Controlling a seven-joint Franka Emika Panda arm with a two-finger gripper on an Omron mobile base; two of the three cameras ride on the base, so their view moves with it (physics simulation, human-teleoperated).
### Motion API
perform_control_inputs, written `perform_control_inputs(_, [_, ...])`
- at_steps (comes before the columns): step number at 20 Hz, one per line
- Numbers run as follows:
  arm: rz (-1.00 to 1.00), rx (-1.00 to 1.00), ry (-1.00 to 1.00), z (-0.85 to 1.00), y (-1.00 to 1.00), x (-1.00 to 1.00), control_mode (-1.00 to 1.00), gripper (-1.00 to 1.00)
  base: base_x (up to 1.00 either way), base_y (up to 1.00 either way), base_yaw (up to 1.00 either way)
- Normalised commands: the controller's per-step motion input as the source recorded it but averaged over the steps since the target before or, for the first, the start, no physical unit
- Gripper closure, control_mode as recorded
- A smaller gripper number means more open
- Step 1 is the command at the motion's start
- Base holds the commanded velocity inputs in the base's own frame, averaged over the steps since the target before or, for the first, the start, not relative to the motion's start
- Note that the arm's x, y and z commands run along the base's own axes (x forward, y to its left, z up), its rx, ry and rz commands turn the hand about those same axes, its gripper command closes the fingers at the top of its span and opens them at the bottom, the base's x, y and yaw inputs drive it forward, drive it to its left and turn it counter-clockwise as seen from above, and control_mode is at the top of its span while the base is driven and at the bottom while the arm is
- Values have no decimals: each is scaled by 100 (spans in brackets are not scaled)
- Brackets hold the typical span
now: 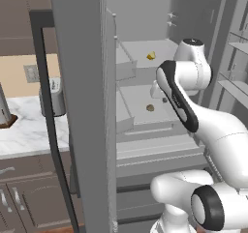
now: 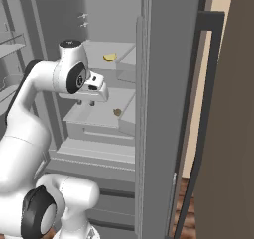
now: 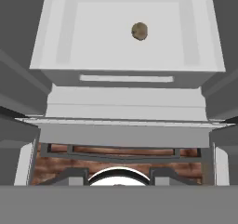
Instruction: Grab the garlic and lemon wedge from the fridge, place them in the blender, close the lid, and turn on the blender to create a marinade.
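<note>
The fridge (image 1: 77,106) stands open with my arm reaching into it. The garlic (image 1: 150,108) (image 2: 117,112) (image 3: 139,31), a small tan-brown lump, lies in the lower pale tray (image 3: 56,42). The lemon wedge (image 1: 151,56) (image 2: 110,57), bright yellow, rests on the shelf above. My gripper (image 2: 86,103) hangs over the front part of the lower tray, above the garlic and on the near side of it, pointing down. It is open, with nothing between its fingers. In the hand view the garlic sits near the top, right of centre. The blender and the lid are out of view.
The open fridge door (image 2: 168,84) with its long black bar handle (image 2: 198,124) stands close on the right of the arm. Door racks (image 1: 232,77) line the other side. A marble counter (image 1: 24,130) with a grey appliance (image 1: 53,96) lies left of the fridge.
</note>
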Motion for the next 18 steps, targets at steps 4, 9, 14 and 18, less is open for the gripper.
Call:
perform_control_inputs(4, [0,0,-1,0,4,0,-100,-100,0,0,0])
perform_control_inputs(9, [-2,0,-4,-5,0,0,-100,-100,0,0,0])
perform_control_inputs(14, [-2,0,-12,-36,-1,0,-100,-100,0,0,0])
perform_control_inputs(18, [-1,0,-11,-19,-1,11,-100,-100,0,0,0])
